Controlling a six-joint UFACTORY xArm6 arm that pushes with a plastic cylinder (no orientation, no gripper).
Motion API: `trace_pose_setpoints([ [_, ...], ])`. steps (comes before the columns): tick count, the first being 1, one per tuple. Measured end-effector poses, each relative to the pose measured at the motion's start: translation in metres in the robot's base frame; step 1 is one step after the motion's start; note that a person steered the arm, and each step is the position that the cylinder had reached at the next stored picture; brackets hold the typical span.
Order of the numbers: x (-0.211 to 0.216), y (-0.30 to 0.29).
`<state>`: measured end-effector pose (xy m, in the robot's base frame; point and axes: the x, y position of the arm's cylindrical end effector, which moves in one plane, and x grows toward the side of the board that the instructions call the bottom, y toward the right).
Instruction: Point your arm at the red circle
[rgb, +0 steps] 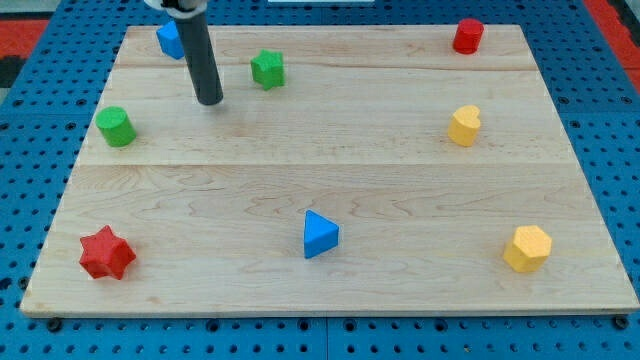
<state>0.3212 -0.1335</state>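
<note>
The red circle (467, 35), a short red cylinder, stands near the top right corner of the wooden board (330, 180). My tip (210, 101) is the lower end of a dark rod coming down from the view's top left. It is far to the left of the red circle, between the green star (267, 69) and the green circle (116, 126). It touches no block.
A blue block (168, 39) sits at the top left, partly behind the rod. A red star (106, 253) lies at the bottom left and a blue triangle (319, 234) at the bottom middle. A yellow block (464, 125) and a yellow hexagon (527, 248) are on the right.
</note>
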Motion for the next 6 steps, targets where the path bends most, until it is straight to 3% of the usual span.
trace_pose_setpoints([
  [1, -0.04, 0.101],
  [2, -0.062, 0.126],
  [3, -0.034, 0.141],
  [4, -0.088, 0.244],
  [5, -0.129, 0.266],
  [6, -0.13, 0.264],
])
